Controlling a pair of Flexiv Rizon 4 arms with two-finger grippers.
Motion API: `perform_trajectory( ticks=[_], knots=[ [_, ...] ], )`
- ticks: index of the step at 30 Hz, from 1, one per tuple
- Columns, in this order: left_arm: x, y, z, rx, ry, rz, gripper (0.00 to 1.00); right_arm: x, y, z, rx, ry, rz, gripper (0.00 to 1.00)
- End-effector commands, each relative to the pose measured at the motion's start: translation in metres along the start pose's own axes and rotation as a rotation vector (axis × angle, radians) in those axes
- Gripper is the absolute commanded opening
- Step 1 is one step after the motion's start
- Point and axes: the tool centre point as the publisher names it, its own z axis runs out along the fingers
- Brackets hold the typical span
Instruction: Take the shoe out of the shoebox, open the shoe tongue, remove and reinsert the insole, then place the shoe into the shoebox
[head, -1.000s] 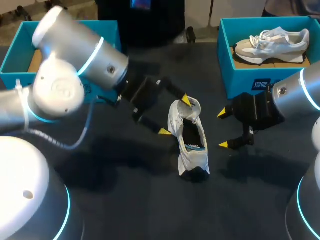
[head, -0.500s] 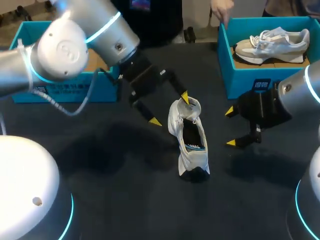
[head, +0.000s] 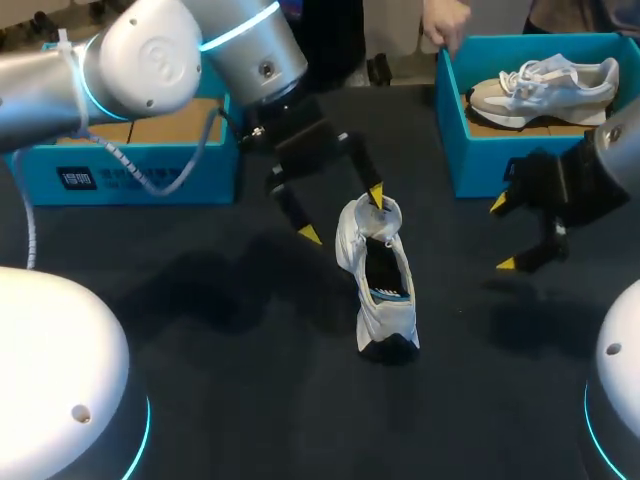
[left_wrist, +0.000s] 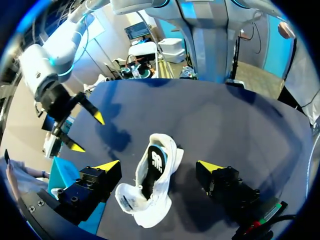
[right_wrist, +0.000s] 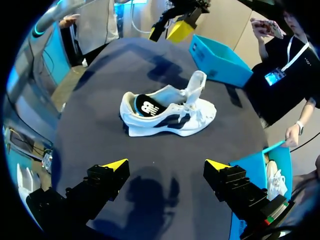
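1. Shoe (head: 378, 275) stood on its sole mid-table (head: 230, 300), outside both boxes, heel toward the robot and toe away.
2. Tongue (right_wrist: 196, 82) was raised upright. Dark insole (right_wrist: 145, 107) lay seated inside the shoe.
3. Left gripper (head: 344, 214) hung over the toe end, fingers spread wide, grasping nothing. One yellow tip sat right at the tongue's top, and I could not tell whether it touched. The other tip was off to the side, clear of the shoe.
4. Left wrist view put the shoe between the spread fingers, with neither finger seen pressing on it.
5. Right gripper (head: 502, 235) was released and empty, well apart from the shoe on its right, near the front wall of the right shoebox (head: 500, 160).
6. Right shoebox held a second pale shoe (head: 540, 85). A person's hand (head: 447, 25) was at its far corner.
7. Left shoebox (head: 130, 165) sat at the table's far left, behind the left arm.
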Motion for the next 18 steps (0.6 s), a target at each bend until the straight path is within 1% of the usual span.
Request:
perform_trajectory(
  ticks=[1, 6, 7, 10, 14, 17, 18],
  knots=[
    [-0.002, 0.001, 0.000, 0.000, 0.010, 0.000, 1.00, 0.000, -0.001, -0.035, 0.015, 0.022, 0.000, 1.00],
    [-0.002, 0.001, 0.000, 0.000, 0.010, 0.000, 1.00, 0.002, -0.004, -0.059, 0.041, 0.050, -0.024, 1.00],
    [-0.002, 0.001, 0.000, -0.029, 0.029, -0.001, 1.00, 0.003, -0.004, -0.064, 0.036, 0.059, -0.033, 1.00],
    [-0.001, 0.000, -0.004, -0.043, 0.074, 0.030, 1.00, 0.006, -0.006, -0.072, 0.028, 0.084, -0.043, 1.00],
    [-0.003, -0.002, -0.009, -0.054, 0.136, 0.053, 1.00, 0.005, -0.006, -0.075, 0.025, 0.073, -0.024, 1.00],
    [-0.006, -0.002, -0.012, -0.053, 0.161, 0.061, 1.00, 0.005, -0.006, -0.075, 0.025, 0.073, -0.024, 1.00],
    [-0.007, -0.002, -0.013, -0.066, 0.171, 0.067, 0.94, 0.005, -0.006, -0.075, 0.025, 0.073, -0.024, 1.00]
  ],
)
